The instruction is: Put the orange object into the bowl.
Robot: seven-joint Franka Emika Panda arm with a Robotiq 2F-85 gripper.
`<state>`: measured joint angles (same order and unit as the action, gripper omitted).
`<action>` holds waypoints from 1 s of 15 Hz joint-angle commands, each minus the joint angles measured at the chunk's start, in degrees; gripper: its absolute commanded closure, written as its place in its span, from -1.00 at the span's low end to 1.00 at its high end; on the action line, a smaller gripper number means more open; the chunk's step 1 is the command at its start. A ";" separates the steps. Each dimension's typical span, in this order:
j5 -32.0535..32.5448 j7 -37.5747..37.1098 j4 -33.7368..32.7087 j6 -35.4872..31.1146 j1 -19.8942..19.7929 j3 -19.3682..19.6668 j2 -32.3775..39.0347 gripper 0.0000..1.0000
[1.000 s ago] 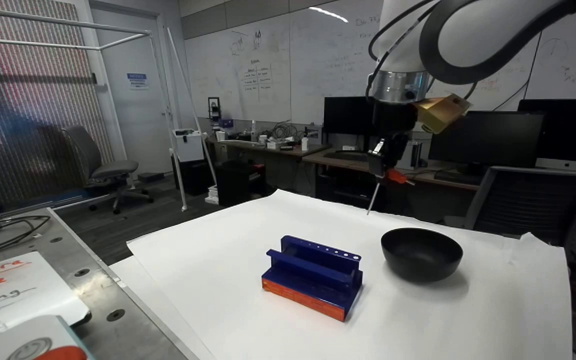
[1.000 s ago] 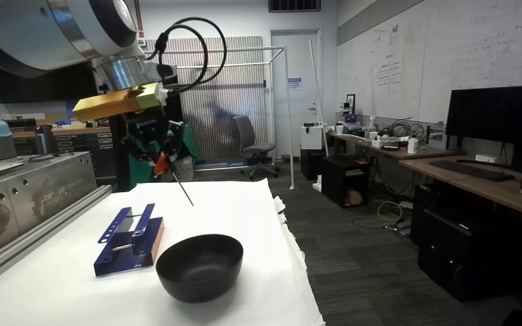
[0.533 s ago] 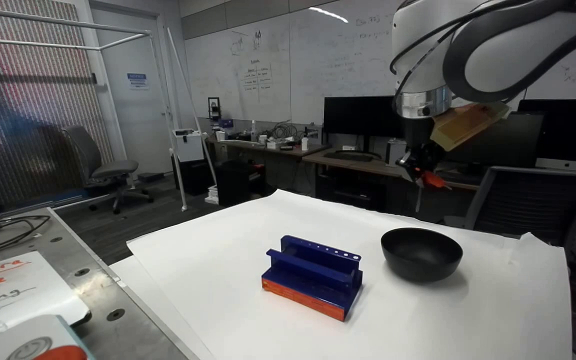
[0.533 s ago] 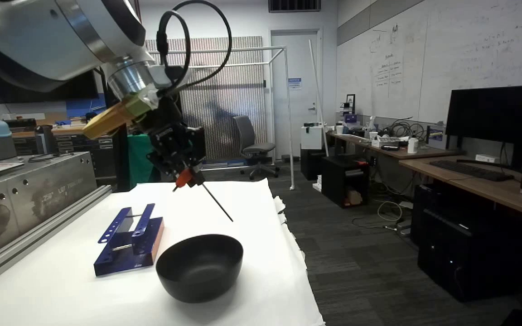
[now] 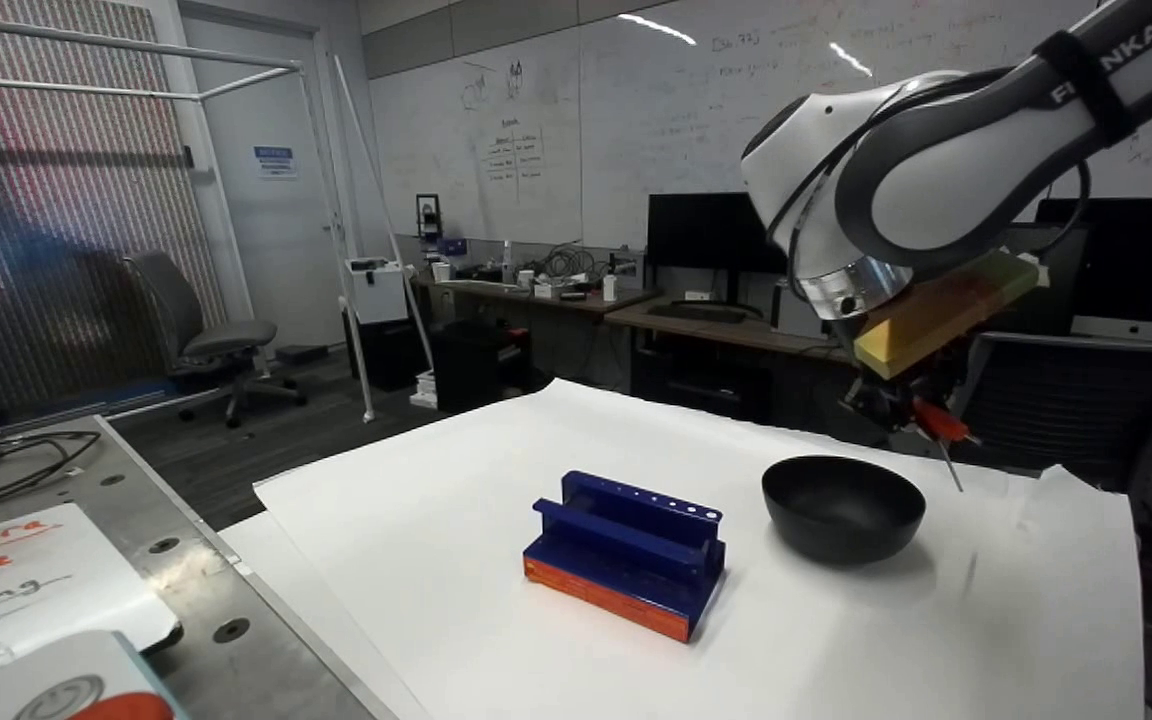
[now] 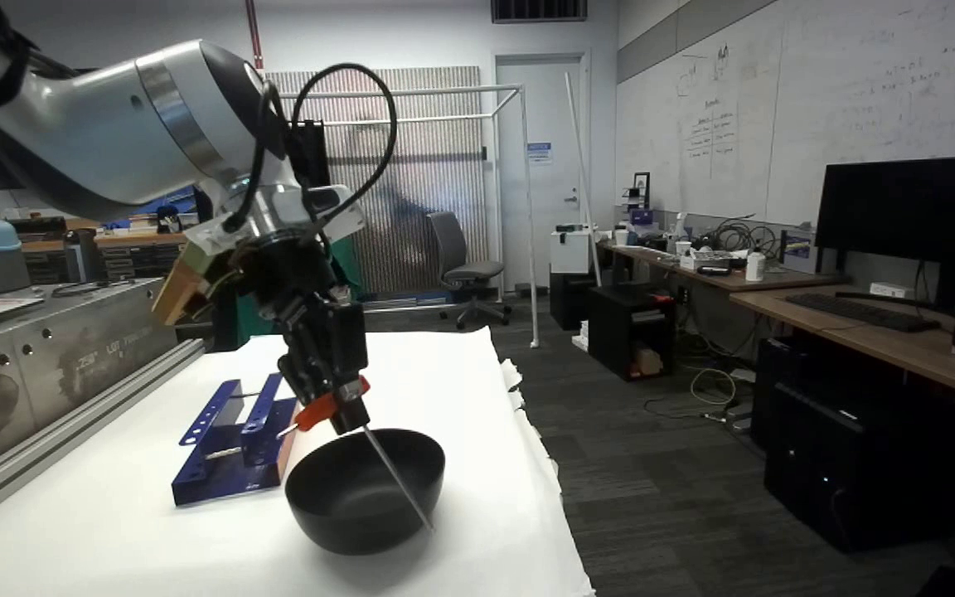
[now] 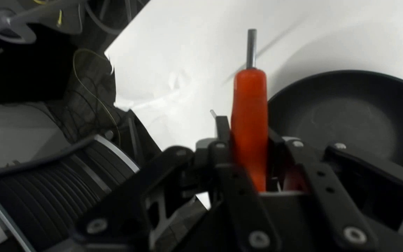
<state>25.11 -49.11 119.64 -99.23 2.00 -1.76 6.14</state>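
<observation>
Your floor [image 6: 652, 464] sits dim while the white paper [image 6: 138, 539] shows bright, nearly washed out in an exterior view. You have two glare streaks on the whiteboard [image 5: 676, 110], and light glints off the metal bench [image 5: 201, 570]. The bowl [image 5: 841, 535] throws a soft shadow onto the paper. In your wrist view, a thin, faint shadow slants over the paper, the orange tool [image 7: 249, 112] looks slightly soft, and the near parts of the gripper [image 7: 248, 134] are blurred.
</observation>
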 commanded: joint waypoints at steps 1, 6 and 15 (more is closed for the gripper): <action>-4.54 -5.72 -5.37 5.73 1.16 0.41 4.15 0.82; -2.57 -13.55 -8.05 8.11 2.58 0.83 3.60 0.83; -4.08 -16.04 -13.76 10.11 4.06 -0.82 3.08 0.82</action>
<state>22.08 -63.98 108.44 -89.20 5.23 -2.11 8.41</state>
